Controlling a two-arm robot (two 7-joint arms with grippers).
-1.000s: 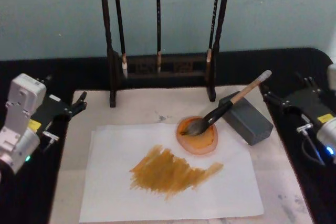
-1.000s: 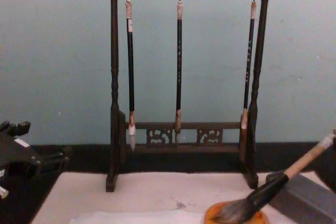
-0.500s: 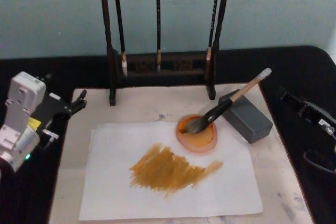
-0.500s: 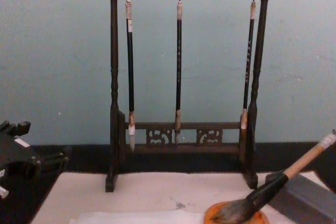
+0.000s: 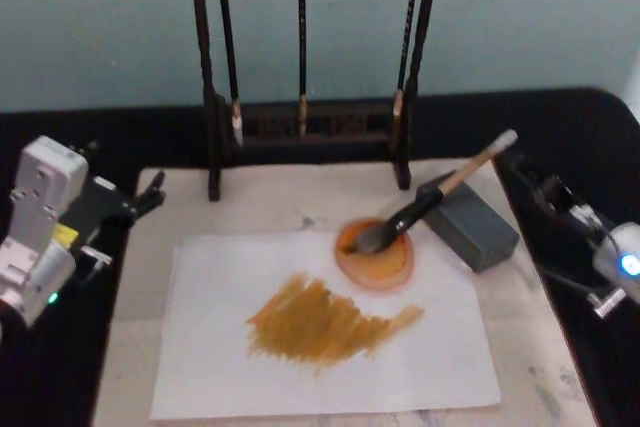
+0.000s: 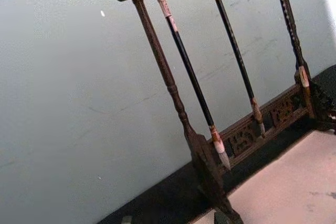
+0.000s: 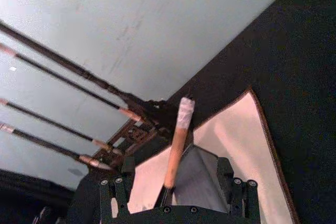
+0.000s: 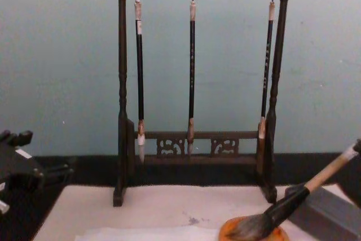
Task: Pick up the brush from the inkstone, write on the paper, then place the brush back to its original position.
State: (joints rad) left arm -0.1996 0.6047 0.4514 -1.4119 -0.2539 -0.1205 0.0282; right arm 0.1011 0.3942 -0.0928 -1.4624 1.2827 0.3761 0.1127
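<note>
Paper (image 5: 220, 367) lies on pale mat (image 5: 280, 202), perhaps felt, before teal wall (image 5: 520, 17).

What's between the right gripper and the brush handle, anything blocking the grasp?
Nothing visible. The right gripper, open, sits just off the capped end of the brush. The grey block props the shaft from below, so a low approach might clip it. The left gripper is parked far left.

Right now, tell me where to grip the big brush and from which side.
Grip the brush on its tan handle, which juts up and rightward past the grey block. Come from the right with the right gripper; the tuft sits in the orange dish.
</note>
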